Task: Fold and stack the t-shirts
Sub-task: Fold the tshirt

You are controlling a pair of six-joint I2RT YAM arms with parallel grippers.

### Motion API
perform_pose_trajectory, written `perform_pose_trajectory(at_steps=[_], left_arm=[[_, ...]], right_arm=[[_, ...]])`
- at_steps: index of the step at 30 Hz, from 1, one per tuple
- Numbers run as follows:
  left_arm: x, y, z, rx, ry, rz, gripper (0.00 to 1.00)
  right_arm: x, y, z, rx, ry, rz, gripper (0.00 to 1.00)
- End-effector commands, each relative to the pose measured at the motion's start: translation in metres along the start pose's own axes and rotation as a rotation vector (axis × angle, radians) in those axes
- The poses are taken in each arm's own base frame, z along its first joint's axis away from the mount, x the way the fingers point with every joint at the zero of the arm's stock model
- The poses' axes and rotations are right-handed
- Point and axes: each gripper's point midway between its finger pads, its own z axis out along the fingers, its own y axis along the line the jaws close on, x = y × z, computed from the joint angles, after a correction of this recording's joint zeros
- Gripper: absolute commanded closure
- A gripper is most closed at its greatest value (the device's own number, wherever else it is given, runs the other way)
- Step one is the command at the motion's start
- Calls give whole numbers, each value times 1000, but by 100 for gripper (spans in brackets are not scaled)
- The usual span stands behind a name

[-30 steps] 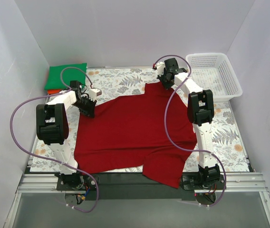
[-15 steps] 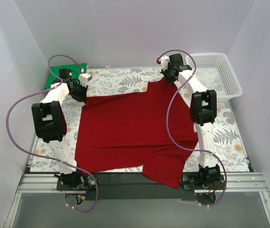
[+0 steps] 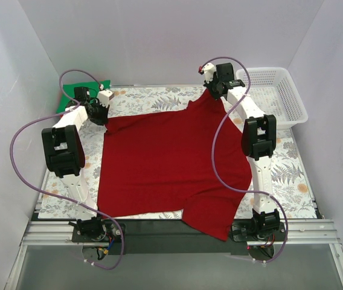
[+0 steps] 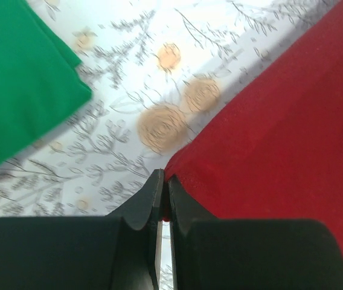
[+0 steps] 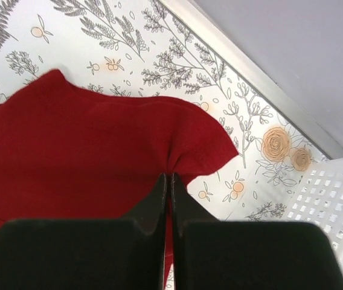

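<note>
The dark red t-shirt [image 3: 171, 163] lies spread over the flowered table, one part hanging over the near edge. My left gripper [image 3: 98, 115] is shut on its far left corner [image 4: 177, 169]. My right gripper [image 3: 214, 92] is shut on its far right corner [image 5: 183, 151]. Both corners are held at the far side of the table. The green t-shirt [image 3: 75, 92] lies folded at the far left, also seen in the left wrist view [image 4: 14, 90]. A sliver of the orange t-shirt [image 3: 58, 96] shows under the green one's left edge.
A white lattice basket [image 3: 274, 96] stands at the far right, its corner in the right wrist view [image 5: 334, 199]. White walls close in the table on three sides. Purple cables loop beside both arms.
Both grippers have moved toward the far side of the table, pulling the red shirt's far corners with them. The shirt's far edge is now stretched wider and flatter.
</note>
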Motion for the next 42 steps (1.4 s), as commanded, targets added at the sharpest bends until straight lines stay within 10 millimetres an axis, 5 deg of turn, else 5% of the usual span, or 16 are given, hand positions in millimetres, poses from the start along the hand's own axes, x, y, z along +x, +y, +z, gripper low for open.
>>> perform_pose_trajectory(at_steps=[1, 7, 21, 42], left_arm=[[-45, 28, -17, -96, -135, 98, 100], [-66, 32, -25, -109, -204, 206, 100], [-48, 6, -50, -121, -265, 391, 100], [-48, 5, -75, -199, -361, 549, 100]], right_arm=[[-70, -30, -57, 74, -179, -36, 99], [-71, -23, -69, 52, -187, -36, 99], [-50, 6, -96, -44, -141, -7, 99], [-26, 44, -154, -160, -86, 89, 99]])
